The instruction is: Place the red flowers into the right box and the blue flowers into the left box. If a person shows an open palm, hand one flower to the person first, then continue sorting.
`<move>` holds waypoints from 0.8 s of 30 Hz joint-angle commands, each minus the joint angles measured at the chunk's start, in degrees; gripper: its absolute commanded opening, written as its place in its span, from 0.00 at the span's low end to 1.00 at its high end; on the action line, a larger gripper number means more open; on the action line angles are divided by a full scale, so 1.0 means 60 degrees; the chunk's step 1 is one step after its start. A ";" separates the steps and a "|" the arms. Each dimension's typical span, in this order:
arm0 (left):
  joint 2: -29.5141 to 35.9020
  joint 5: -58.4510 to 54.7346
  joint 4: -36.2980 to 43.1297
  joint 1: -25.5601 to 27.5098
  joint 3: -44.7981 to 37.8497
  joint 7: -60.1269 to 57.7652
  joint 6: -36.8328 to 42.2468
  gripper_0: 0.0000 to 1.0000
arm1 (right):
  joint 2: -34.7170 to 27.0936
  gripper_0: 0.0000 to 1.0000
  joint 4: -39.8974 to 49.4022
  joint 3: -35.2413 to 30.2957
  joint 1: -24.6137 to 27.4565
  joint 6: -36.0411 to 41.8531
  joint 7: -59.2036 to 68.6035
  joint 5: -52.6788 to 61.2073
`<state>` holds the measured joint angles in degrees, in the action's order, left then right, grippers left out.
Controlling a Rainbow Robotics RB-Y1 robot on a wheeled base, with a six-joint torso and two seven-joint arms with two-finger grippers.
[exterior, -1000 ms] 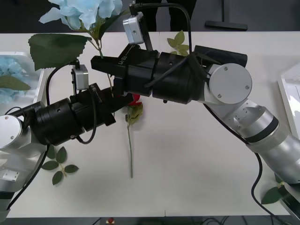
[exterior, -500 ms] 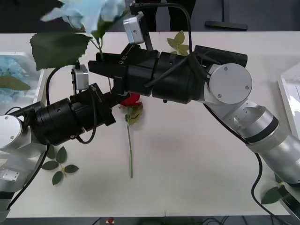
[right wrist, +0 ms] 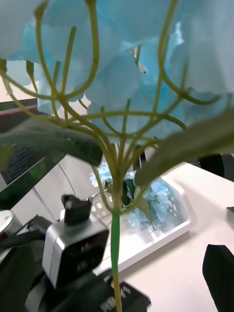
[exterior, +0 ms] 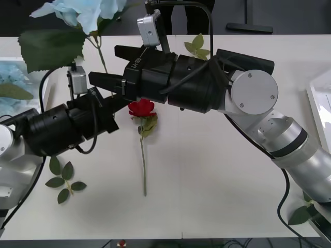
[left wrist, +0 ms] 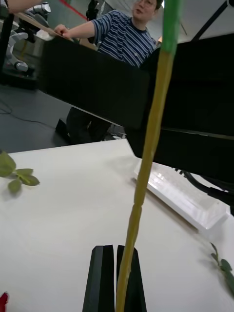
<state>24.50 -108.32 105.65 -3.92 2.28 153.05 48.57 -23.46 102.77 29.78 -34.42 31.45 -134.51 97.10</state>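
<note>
A blue flower [exterior: 85, 11] is held up over the table's far left, its stem [exterior: 101, 57] running down to my left gripper [exterior: 113, 101], which is shut on it. In the left wrist view the black fingers [left wrist: 103, 278] are pressed together at the stem [left wrist: 141, 195]. My right gripper [exterior: 102, 63] is open, one finger on each side of the same stem [right wrist: 115, 253]. A red flower [exterior: 141, 107] lies on the table just below both grippers. The left box [exterior: 45, 85] holds more blue flowers [right wrist: 156, 195]. The right box [exterior: 319, 98] is at the right edge.
Loose green leaf sprigs lie at the front left [exterior: 64, 181], the far middle [exterior: 199, 46] and the front right [exterior: 302, 214]. The right arm [exterior: 248, 98] stretches across the middle of the table. Bare white tabletop [exterior: 207, 181] lies in front.
My right gripper has opened off the stem. The left arm has shifted left with the blue flower, which now stands further left. The red flower shows more fully.
</note>
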 commanded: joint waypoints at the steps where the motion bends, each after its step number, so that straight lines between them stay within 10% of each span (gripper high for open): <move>1: 0.0722 0.0416 0.0293 -0.0138 -0.1024 -0.1279 0.0796 0.00 | -0.0075 1.00 0.0391 -0.0099 -0.0196 -0.0130 -0.0287 0.0105; 24: 0.3403 0.7638 -0.1157 -0.0387 -0.5755 -0.7329 0.3975 0.00 | -0.1378 1.00 0.0112 -0.1403 0.0316 0.1101 -0.0609 0.0471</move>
<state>42.45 -65.53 100.65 -4.08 -30.60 111.65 72.28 -30.59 102.75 24.03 -32.62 35.75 -135.30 99.56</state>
